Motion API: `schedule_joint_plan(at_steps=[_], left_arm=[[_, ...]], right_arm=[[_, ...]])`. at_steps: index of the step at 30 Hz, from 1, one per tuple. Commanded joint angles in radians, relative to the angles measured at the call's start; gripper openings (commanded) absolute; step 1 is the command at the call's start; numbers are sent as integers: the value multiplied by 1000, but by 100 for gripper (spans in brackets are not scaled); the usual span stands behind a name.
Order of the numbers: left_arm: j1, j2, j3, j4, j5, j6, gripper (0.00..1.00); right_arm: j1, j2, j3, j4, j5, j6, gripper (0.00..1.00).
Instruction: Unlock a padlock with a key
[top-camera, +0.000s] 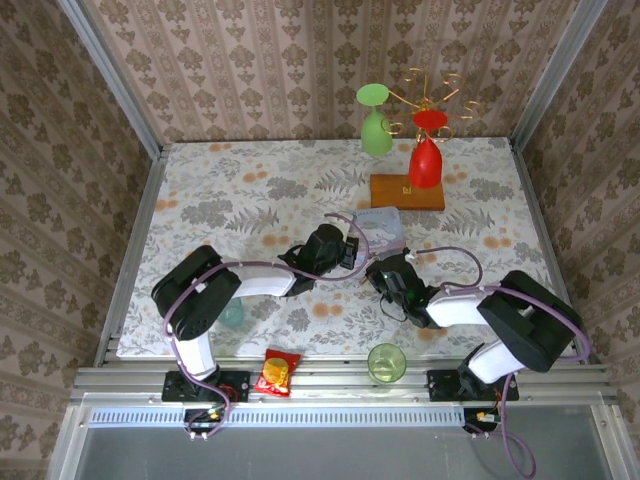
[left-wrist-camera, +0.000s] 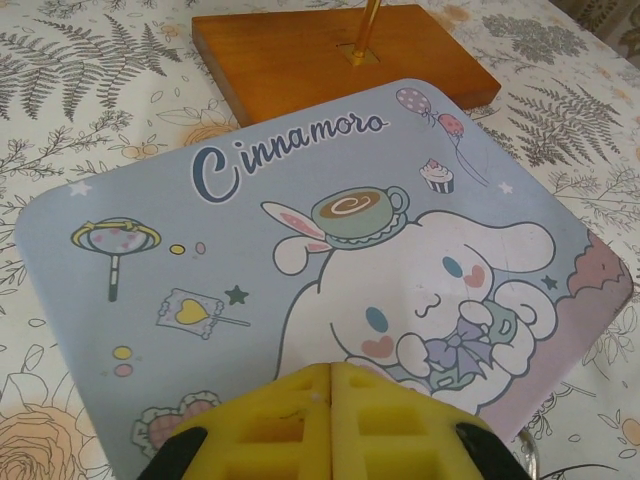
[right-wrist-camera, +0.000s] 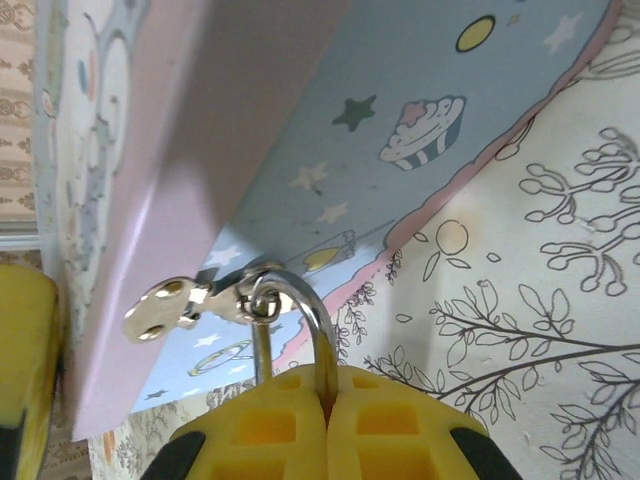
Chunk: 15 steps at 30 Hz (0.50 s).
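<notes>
The padlock's silvery shackle (right-wrist-camera: 312, 320) loops through the metal hasp (right-wrist-camera: 170, 305) on the side of the pale blue cartoon tin (right-wrist-camera: 300, 150). My right gripper (right-wrist-camera: 327, 385) is shut on the padlock, and its yellow fingers hide the brass body. From above, that gripper (top-camera: 387, 277) sits at the tin's near edge. My left gripper (left-wrist-camera: 331, 372) hovers over the tin lid (left-wrist-camera: 250, 260) with its yellow fingers pressed together. The key is hidden. In the top view the left gripper (top-camera: 350, 252) is at the left side of the tin (top-camera: 381, 230).
Behind the tin, a wooden base (top-camera: 407, 192) carries a wire rack holding a red glass (top-camera: 425, 160) and a green glass (top-camera: 376, 130). A green cup (top-camera: 386, 362), a snack packet (top-camera: 279, 372) and a teal object (top-camera: 232, 315) lie near the front edge.
</notes>
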Motion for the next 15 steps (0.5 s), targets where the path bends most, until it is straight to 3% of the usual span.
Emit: schedule_joint_plan(at_steps=[1, 5, 15], left_arm=[[25, 34, -61, -185, -18, -30, 8], [28, 41, -66, -173, -18, -38, 8], [35, 70, -48, -180, -7, -40, 7]], right_arm=[[-12, -79, 6, -98, 188, 38, 1], [-11, -155, 42, -237, 238, -11, 1], [-26, -29, 34, -146, 154, 1, 0]])
